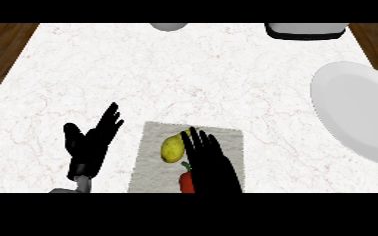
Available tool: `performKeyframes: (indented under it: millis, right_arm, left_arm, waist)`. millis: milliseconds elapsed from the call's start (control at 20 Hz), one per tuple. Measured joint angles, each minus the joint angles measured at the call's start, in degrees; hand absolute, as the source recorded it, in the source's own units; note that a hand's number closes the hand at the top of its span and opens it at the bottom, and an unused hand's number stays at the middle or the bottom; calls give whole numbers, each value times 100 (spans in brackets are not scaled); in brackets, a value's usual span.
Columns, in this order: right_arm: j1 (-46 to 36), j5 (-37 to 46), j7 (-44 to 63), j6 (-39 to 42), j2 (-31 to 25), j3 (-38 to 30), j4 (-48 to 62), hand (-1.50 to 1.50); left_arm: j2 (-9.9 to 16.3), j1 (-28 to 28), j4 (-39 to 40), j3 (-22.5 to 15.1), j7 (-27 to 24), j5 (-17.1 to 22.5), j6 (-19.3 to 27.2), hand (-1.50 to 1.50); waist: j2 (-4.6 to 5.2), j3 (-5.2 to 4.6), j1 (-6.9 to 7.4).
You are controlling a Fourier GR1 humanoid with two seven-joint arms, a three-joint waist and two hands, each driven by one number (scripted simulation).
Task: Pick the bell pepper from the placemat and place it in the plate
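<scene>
One placemat (151, 167) bore one yellow fruit (172, 148), one red bell pepper (187, 181); one plate (347, 111) right. Right hand (212, 165) flat over pepper, left hand (90, 142) open, both empty.

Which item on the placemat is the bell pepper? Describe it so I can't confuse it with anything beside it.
Find the grey placemat at the counter's near edge. Two items lie on it: a yellow pear-shaped fruit in the middle, and nearer the robot the bell pepper, partly hidden by the right hand. The pepper is the red one with a green stem.
</scene>
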Motion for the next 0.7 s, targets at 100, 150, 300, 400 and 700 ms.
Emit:
performKeyframes:
  millis: [100,150,300,400,700]
  right_arm:
    - [51,137,49,100,50,2,13,-150]
    - [76,210,-22,55,79,-15,160,-150]
    - [187,300,-145,175,96,-130,238,-150]
    - [265,378,-218,199,160,-148,317,-150]
    - [311,501,-485,85,394,-181,926,150]
  left_arm:
    - [-74,-8,15,2,22,-61,54,0]
    - [-58,-49,-8,40,106,-59,42,0]
    - [-128,8,-156,31,277,-115,59,0]
    - [-73,-57,-34,173,248,-62,-90,0]
    - [-180,-80,33,268,185,-190,-153,0]
  waist:
    - [-2,2,-1]
    - [0,0,0]
    - [8,-8,-1]
    - [7,-6,-2]
    - [8,-5,4]
